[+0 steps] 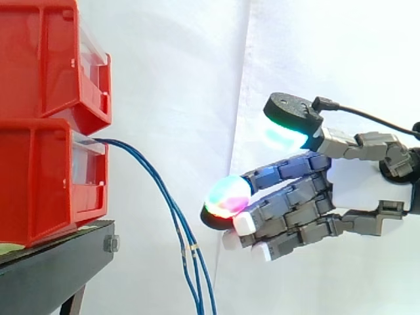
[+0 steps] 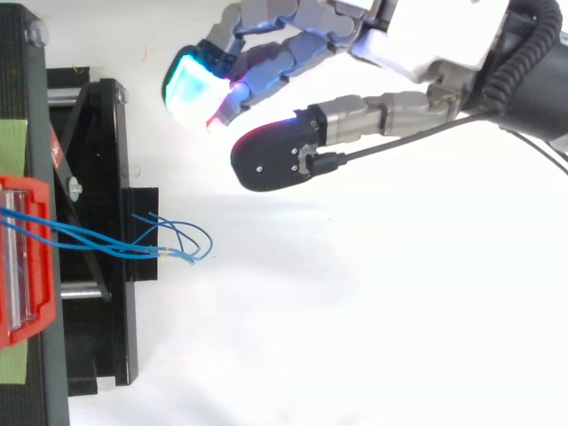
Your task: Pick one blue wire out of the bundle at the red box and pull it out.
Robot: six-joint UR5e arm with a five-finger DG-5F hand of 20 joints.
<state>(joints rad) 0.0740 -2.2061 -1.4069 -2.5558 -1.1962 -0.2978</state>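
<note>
since the blue wires (image 1: 167, 197) hang touching one another below the front of the box (image 1: 39, 184), the first hazard is a pinch that takes two or three strands at once. the pads are thick beside such thin strands. a pale tie low on the bundle looks to bind them, so a pull on one may drag the lot.

item: hand (image 1: 357, 187). well out from the box front, about level with it, apart from the wires. fingers spread and loosely bent, thumb raised clear of them, nothing held.

second hazard: seen from above, the hand (image 2: 426, 53) sits off to one side of the line the wires (image 2: 98, 240) take out of the box (image 2: 43, 311). a close made without a sideways shift would, i judge, catch air.

third hazard: a hard tug could shift the box on its stand (image 1: 59, 269).

item: wires. rooted in the box's front opening. a short run straight out from the front toward the hand's side, then a bend and a steep, nearly vertical drop past the stand. long axis: outward at the box, downward below it. lower ends run out of the side view.
</note>
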